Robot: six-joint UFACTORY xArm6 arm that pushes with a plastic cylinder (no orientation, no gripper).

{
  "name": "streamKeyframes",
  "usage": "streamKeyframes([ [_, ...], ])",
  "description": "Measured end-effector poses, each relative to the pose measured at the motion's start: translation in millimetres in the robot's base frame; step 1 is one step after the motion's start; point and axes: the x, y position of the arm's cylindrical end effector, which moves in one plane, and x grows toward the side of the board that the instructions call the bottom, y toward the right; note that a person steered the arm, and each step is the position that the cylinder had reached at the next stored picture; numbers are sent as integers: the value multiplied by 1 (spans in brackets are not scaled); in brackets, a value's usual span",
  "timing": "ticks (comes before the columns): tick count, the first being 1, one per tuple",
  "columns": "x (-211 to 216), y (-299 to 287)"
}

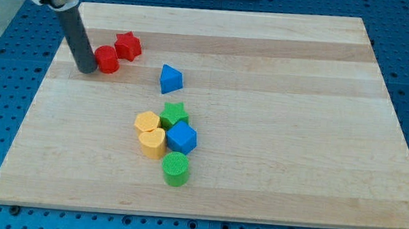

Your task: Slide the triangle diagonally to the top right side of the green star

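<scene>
- Triangle, the blue one (170, 79), lies alone on the wooden board (298, 136), above the green star (174, 114) and slightly to the view's left of it, not touching.
- You see my tip (87, 69) near the view's top left, touching or just beside the red cylinder (107, 59); it holds nothing.
- You find the red star (128, 45) just beside that cylinder.
- You see the green star packed with a yellow hexagon (147, 121), a yellow heart (152, 142) and a blue cube (182, 138).
- You see a green cylinder (176, 169) below this group.
</scene>
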Motion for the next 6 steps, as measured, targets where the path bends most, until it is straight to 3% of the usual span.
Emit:
streamKeyframes([
  [1,-2,22],
  [3,74,27],
  [4,71,70],
  [6,-17,186],
])
